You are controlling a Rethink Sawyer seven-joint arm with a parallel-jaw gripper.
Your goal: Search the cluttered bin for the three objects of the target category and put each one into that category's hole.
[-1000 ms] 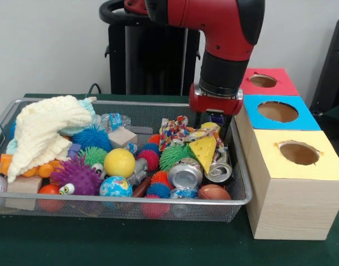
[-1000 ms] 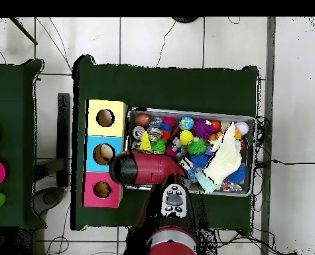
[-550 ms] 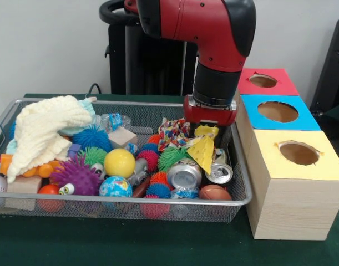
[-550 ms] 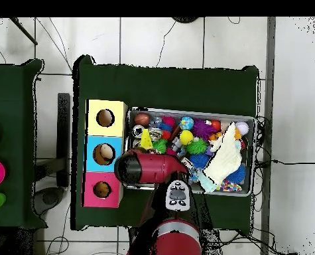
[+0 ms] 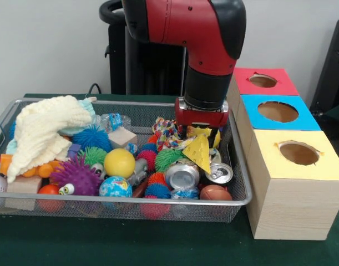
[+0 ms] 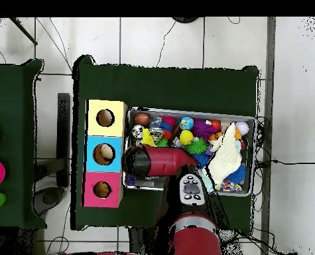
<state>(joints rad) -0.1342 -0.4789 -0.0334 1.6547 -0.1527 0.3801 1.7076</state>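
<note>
While the hand (image 5: 201, 133) sits low among the clutter at the bin's (image 5: 236, 166) box end, its grip is open; the cheese wedge (image 5: 197, 153) just below should be lifted straight, slowly.

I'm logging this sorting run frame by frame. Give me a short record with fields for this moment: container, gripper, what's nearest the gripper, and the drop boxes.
container: wire mesh bin full of toys, balls and cans
gripper: red and black gripper low in the bin's right part; open
nearest item: yellow cheese-wedge toy, just below the gripper, tilted on the clutter
beside it: two crushed silver cans, green spiky ball
left of bin: cream knitted cloth draped over toys
drop boxes: three wooden boxes with round holes, tops red, blue, yellow
</note>
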